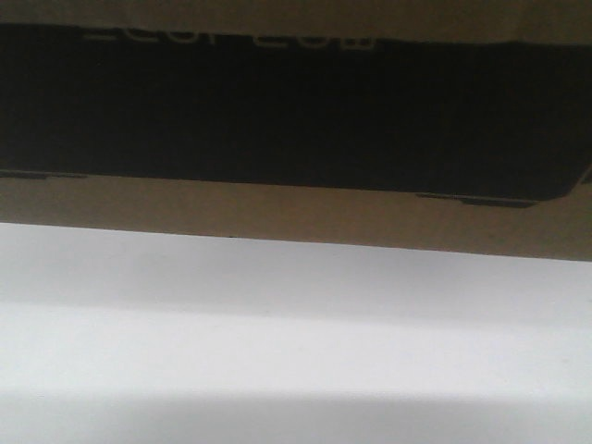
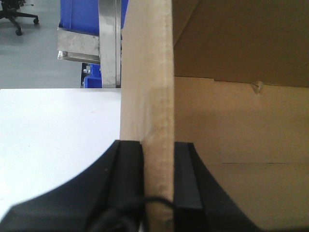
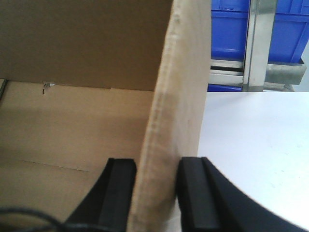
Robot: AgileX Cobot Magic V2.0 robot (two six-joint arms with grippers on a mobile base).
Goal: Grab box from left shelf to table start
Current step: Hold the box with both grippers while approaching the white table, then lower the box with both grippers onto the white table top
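Observation:
The box [image 1: 296,102] fills the upper front view: brown cardboard with a wide black panel and white lettering cut off at the top edge. Its lower brown edge meets the white table [image 1: 296,351]. My left gripper [image 2: 158,145] is shut on the box's upright side wall [image 2: 145,72], one black finger on each face. My right gripper [image 3: 157,162] is shut on the opposite side wall [image 3: 183,72] in the same way. The box's open brown inside shows in both wrist views. The table also lies outside each wall [image 2: 48,135] [image 3: 260,145].
The shelf's silver metal rail [image 2: 77,46] and post [image 3: 256,43] stand beyond the table's far edge, with blue plastic bins [image 2: 77,14] [image 3: 229,24] on the shelf. A black office chair [image 2: 14,14] stands on the grey floor at far left.

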